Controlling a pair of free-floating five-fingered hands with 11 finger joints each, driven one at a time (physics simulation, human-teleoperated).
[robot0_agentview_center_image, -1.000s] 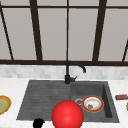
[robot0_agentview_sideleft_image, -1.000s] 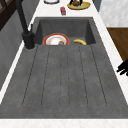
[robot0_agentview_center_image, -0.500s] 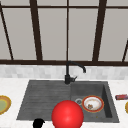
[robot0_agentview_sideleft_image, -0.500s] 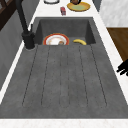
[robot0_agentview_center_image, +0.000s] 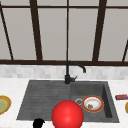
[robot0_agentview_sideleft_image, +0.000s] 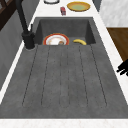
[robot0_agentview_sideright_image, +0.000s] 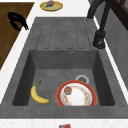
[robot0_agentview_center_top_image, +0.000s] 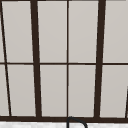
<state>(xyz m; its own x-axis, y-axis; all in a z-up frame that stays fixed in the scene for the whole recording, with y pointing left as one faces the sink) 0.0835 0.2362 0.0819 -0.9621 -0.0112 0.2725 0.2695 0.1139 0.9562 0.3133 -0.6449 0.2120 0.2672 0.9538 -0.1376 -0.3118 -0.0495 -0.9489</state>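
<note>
My left hand (robot0_agentview_center_image: 38, 123) hangs low in the front view, just off the front edge of the grey drainboard (robot0_agentview_center_image: 42, 100). The same hand (robot0_agentview_sideright_image: 17, 21) floats over the wooden floor in the right side view, fingers loosely curved, holding nothing. It also pokes in at the right edge of the left side view (robot0_agentview_sideleft_image: 122, 68). A big red ball (robot0_agentview_center_image: 67, 115) sits low in the front view, before the sink. In the basin (robot0_agentview_sideright_image: 50, 75) lie a red-rimmed white plate (robot0_agentview_sideright_image: 76, 96) with a small brown bit on it and a banana (robot0_agentview_sideright_image: 38, 95).
A black faucet (robot0_agentview_center_image: 68, 75) stands behind the sink, under a dark-framed window (robot0_agentview_center_top_image: 67, 60). A yellow plate (robot0_agentview_sideright_image: 51, 5) with a purple thing lies on the left counter, another yellow plate (robot0_agentview_sideleft_image: 78, 6) on the right counter. A small red object (robot0_agentview_sideleft_image: 63, 10) lies near it.
</note>
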